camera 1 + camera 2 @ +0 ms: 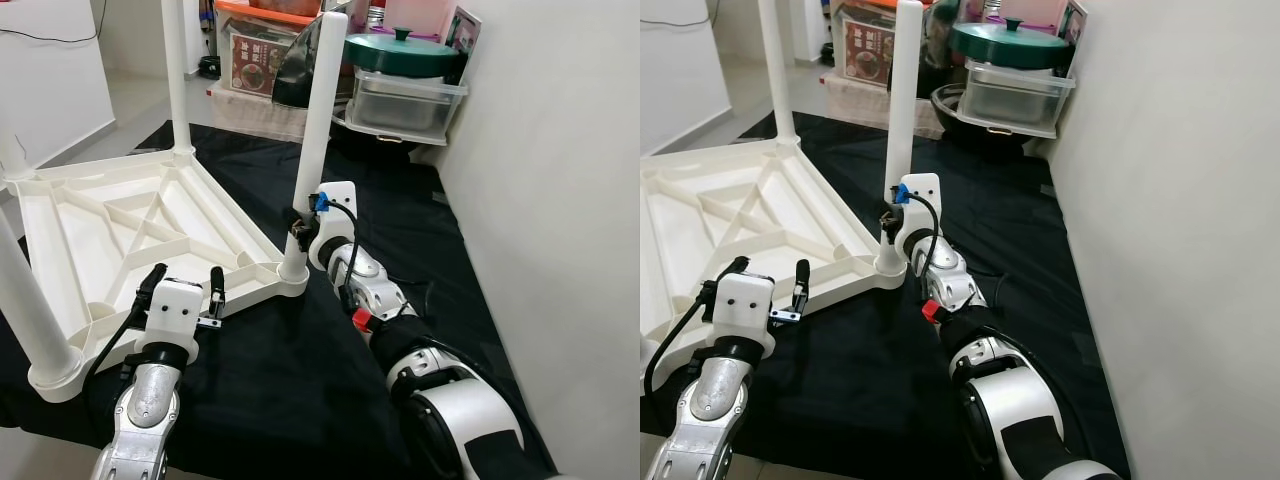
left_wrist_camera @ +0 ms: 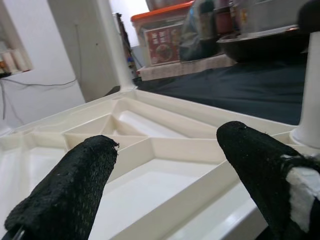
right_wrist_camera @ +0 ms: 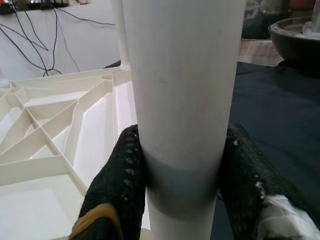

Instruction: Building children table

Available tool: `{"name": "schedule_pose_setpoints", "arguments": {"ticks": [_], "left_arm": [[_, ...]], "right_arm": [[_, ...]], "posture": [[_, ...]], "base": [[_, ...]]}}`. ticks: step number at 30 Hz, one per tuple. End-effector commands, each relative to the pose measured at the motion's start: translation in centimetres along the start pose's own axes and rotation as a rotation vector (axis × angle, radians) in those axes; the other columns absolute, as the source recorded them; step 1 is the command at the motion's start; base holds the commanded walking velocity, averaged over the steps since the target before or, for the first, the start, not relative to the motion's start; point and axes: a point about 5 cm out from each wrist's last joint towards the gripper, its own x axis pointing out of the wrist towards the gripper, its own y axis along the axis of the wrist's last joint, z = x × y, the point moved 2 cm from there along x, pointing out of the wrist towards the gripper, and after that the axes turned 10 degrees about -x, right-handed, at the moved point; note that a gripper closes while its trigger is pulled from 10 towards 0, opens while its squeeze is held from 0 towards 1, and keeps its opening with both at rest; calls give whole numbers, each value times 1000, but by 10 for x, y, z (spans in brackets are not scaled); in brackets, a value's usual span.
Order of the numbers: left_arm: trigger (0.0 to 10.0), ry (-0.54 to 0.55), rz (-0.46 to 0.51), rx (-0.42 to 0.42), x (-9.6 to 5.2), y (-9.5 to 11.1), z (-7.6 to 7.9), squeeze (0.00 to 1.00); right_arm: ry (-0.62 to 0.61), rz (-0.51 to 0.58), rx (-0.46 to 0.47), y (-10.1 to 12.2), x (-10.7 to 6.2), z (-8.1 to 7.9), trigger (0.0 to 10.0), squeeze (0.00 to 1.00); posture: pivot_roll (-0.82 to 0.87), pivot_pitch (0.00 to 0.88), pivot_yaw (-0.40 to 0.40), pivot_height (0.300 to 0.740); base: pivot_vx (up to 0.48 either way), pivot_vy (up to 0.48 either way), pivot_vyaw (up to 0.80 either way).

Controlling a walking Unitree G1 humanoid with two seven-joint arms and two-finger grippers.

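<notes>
Right wrist view: table leg between right claw fingers.

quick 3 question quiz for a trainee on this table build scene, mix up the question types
1. True or false: the right gripper is shut on the upright white plastic table leg near its base.
2. Multiple choice: the left gripper is A) clamped on a leg, B) open at the rim of the upturned white plastic tabletop, C) resting on the green pot lid.
3. Fill in: the tabletop lies on a ____ cloth.

Key
1. True. In the right wrist view its fingers press both sides of the leg.
2. B. In the left wrist view the fingers stand apart over the ribbed underside.
3. Black.
</notes>
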Motion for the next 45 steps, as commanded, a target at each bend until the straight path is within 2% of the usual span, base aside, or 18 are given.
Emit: {"name": "schedule_pose_setpoints", "arguments": {"ticks": [1, 2, 6, 13, 16, 17, 19, 23, 24, 27, 35, 36, 37, 42, 43, 44, 45], "left_arm": [[10000, -1, -14, 3, -1, -3, 3, 0], [10000, -1, -14, 3, -1, -3, 3, 0], [10000, 4, -16, 5, -1, -4, 2, 0], [10000, 4, -16, 5, -1, -4, 2, 0], [10000, 2, -12, 6, 0, -4, 2, 0], [10000, 2, -12, 6, 0, -4, 2, 0], [10000, 3, -12, 7, -1, -4, 2, 0], [10000, 4, -12, 9, -1, -4, 1, 0], [10000, 9, -12, 12, -2, -4, 0, 0], [10000, 12, -13, 13, -2, -4, 0, 0], [10000, 9, -12, 24, -4, -4, -4, 0], [10000, 15, -10, 35, -4, -3, -9, 0], [10000, 44, -1, 64, -4, 0, -23, 0], [10000, 73, 11, 88, -4, 4, -33, 0], [10000, 154, 14, 132, -5, 8, -50, 0], [10000, 154, 14, 132, -5, 8, -50, 0], [10000, 259, 9, 188, -6, 11, -73, 0]], "right_arm": [[-122, -42, 58, -12, -8, 31, 0, 0], [-122, -42, 58, -12, -8, 31, 0, 0], [-115, -6, 52, -9, -17, 50, 0, 0], [-47, 43, 87, -5, -23, 53, 0, 0], [110, 127, 112, 4, -41, 58, 0, 0], [110, 127, 112, 4, -41, 58, 0, 0], [170, 156, 111, 8, -52, 57, 0, 0], [217, 164, 92, 8, -62, 57, 0, 0], [235, 154, 72, 4, -73, 62, 0, 0], [241, 137, 57, -1, -82, 69, 0, 0], [225, 113, 48, -3, -90, 73, 0, 0], [220, 110, 49, -3, -90, 73, 0, 0], [201, 96, 52, -4, -89, 74, 0, 0], [183, 89, 56, -5, -89, 76, 0, 0], [156, 79, 59, -6, -89, 80, 0, 0], [156, 79, 59, -6, -89, 80, 0, 0], [125, 69, 61, -7, -89, 85, 0, 0]], "posture": [[130, 0, -160, 740], [130, 0, -160, 740], [123, 0, -158, 740], [123, 0, -158, 740], [112, 0, -151, 740], [112, 0, -151, 740], [110, 0, -150, 740], [109, 0, -150, 740], [101, 0, -148, 740], [100, 0, -148, 740], [96, 0, -147, 740], [104, 0, -152, 740], [107, 0, -155, 740], [111, 0, -157, 740], [113, 0, -157, 740], [113, 0, -157, 740], [118, 0, -160, 740]], "base": [[0, 0, 0], [0, 0, 0], [0, 0, 0], [0, 0, 0], [0, 0, 0], [0, 0, 0], [0, 0, 0], [0, 0, 0], [0, 0, 0], [0, 0, 0], [0, 0, 0], [0, 0, 0], [0, 0, 0], [0, 0, 0], [0, 0, 0], [0, 0, 0], [0, 0, 0]]}}
